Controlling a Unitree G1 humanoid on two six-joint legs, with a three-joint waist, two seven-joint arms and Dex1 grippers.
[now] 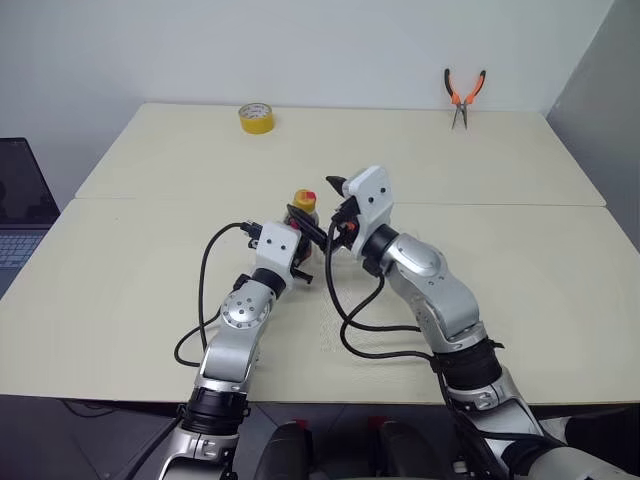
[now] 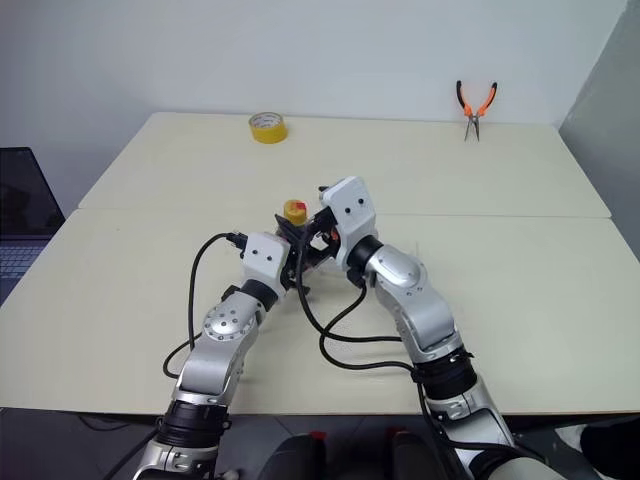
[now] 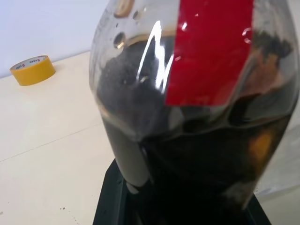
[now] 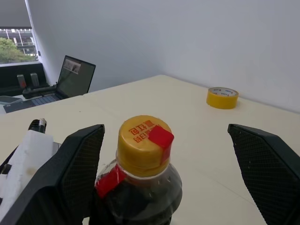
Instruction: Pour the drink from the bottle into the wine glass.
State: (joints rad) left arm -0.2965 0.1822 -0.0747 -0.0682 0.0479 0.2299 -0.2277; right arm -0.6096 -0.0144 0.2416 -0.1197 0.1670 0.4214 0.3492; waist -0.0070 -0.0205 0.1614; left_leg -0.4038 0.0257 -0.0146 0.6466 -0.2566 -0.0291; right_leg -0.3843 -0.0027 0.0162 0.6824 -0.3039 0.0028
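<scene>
Up close, we see the left gripper [image 1: 303,243] clenched on the bottle [image 4: 140,187]: its black fingers [image 3: 112,197] press the bulbous lower body, whose clear, glossy plastic wall bulges out above them. Dark, nearly black drink [image 3: 206,159] fills that lower part, with bubbles clinging to the curved wall higher up, and a flat red label strip [image 3: 211,47] runs down the side. From the right wrist we see the bottle standing upright, its long axis vertical, the narrow neck rising to a round yellow-orange cap [image 4: 143,140] that points up and carries a small red patch and printed characters. Our right gripper [image 4: 171,154] is spread wide, released and holding nothing; its two black fingers [image 4: 70,164], textured with a fine grid, stand on either side of the cap without touching it, one just beside the bottle's shoulder and the other well apart. In the head views the bottle sits near the middle of the desk [image 1: 500,160], close to the seam between its two matte cream tabletops. A yellow tape roll [image 1: 256,118] lies near the far edge toward the left, orange-handled pliers [image 1: 463,95] lie near the far right corner, and a laptop [image 1: 20,200] sits off the left edge.
</scene>
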